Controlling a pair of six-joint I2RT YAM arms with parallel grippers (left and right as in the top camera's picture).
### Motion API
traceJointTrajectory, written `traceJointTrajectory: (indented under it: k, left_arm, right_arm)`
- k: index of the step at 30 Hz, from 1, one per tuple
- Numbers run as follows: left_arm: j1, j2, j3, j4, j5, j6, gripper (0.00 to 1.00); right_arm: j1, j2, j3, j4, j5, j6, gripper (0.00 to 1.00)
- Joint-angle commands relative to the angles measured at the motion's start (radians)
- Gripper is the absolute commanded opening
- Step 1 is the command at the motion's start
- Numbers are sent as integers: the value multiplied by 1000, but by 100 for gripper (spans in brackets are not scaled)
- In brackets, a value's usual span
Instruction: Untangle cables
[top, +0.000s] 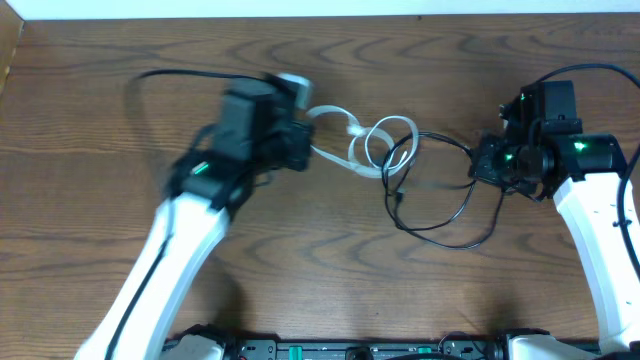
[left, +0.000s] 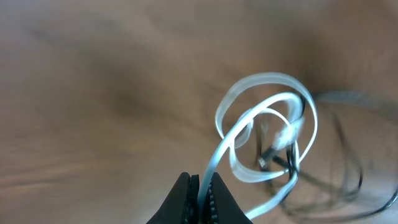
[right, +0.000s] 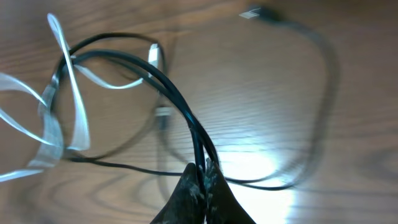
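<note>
A short flat white cable (top: 365, 140) hangs in loose loops above the table's middle, interlaced with a thin black cable (top: 440, 215) that loops to the right. My left gripper (top: 300, 150) is shut on the white cable (left: 261, 118), pinched between its fingertips (left: 202, 186). My right gripper (top: 490, 165) is shut on two strands of the black cable (right: 155, 78) at its fingertips (right: 204, 171). The black cable's plug (right: 252, 12) lies on the wood beyond. The white loops (right: 56, 124) cross the black strands at the left of the right wrist view.
The wooden table (top: 320, 290) runs to a pale wall edge at the back. Thicker black arm wires (top: 160, 75) (top: 590, 70) arc behind the left arm and above the right arm. The arms' bases sit at the front edge.
</note>
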Motion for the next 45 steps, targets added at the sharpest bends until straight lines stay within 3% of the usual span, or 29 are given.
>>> traceJointTrajectory:
  k: [1,10,16,19,23,27,33,38,45]
  left_arm:
    - [61,-114,9,-36,-119,-47,7]
    - [258,-254,9,-132,-120,-46,7]
    - [264,-212,9,-186,-37,-41,7]
    - [264,-193,9,-186,-34,-42,7]
    - [264,-185,9,-180,-38,-42,8]
    - [264,-195,27,-137,-32,-53,7]
    - [264,-232,173,-114,19,-93,7]
    - [264,-259,294,-98,101,-120,7]
    - [264,-309,323,-26,124,-216,7]
  right_arm:
    - [-29,27,13,-18,135,26,1]
    - [-87,127,13,-42,136,-14,1]
    - [-74,150,13,28,-173,-226,2]
    - [-50,150,13,80,-345,-283,12]
    - [11,156,13,141,-377,-260,32]
    - [93,182,13,219,-386,-258,44]
    - [181,286,13,320,-420,-245,50]
    - [216,358,13,404,-523,-331,56]
    - [256,387,13,461,-528,-352,63]
